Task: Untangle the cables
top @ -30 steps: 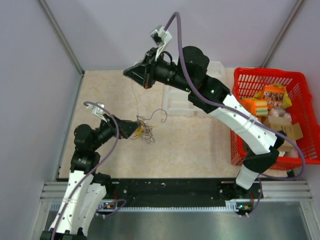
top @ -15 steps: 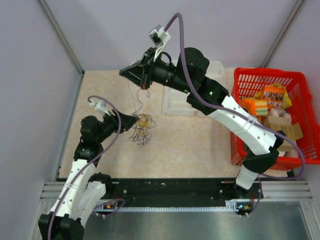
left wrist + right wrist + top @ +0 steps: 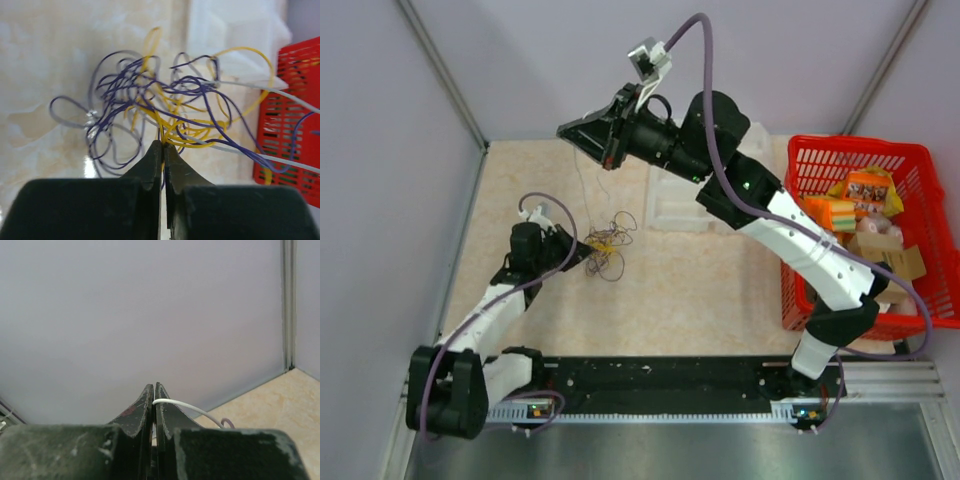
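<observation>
Pinches the cables (image 3: pixel 165 100) in the closed left gripper (image 3: pixel 162 145), tangle fanned just ahead of its tips, and clamps one pale strand (image 3: pixel 185 407) in the closed right gripper (image 3: pixel 153 387) well above, its length running steeply between them.

The right gripper (image 3: pixel 154 390) is pinching a thin white cable (image 3: pixel 180 402) between its two dark fingers, which are pressing tight together. The cable is curving out to the right and dipping down. A pale purple wall (image 3: pixel 125 315) is filling the space behind. A bit of sandy table (image 3: pixel 272 407) is showing at the bottom right.
</observation>
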